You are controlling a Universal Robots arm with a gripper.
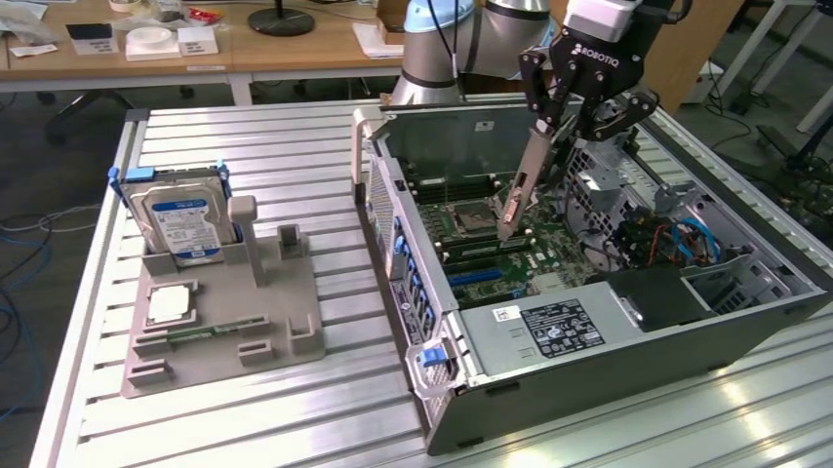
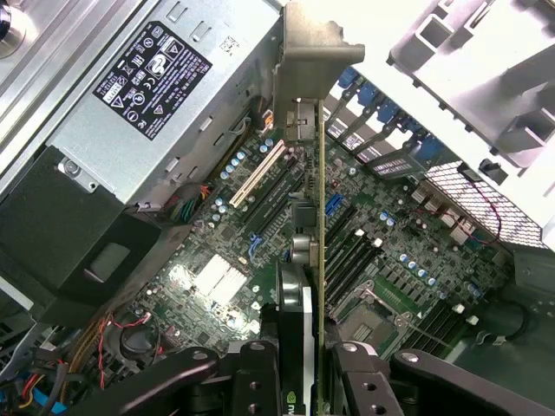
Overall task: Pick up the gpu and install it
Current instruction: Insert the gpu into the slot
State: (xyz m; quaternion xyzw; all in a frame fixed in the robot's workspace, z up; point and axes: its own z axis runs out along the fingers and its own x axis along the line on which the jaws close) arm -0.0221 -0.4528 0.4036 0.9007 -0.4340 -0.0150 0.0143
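Step in hand: install phase. Gripper (image 1: pixel 563 115) jaws nearly closed, clamped on gpu (image 1: pixel 525 185), card held edge-down, tilted, above motherboard (image 1: pixel 521 258) inside open pc case (image 1: pixel 729 322). Not yet seated. Judgement: needs card edge lined up w/ slot, bracket toward case rear.

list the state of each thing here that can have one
black robot pincer: shut on the card
thin dark gpu card with silver bracket: held edge-down above the motherboard
grey computer case: side open
silver hard drive with blue-white label: upright in the grey holder
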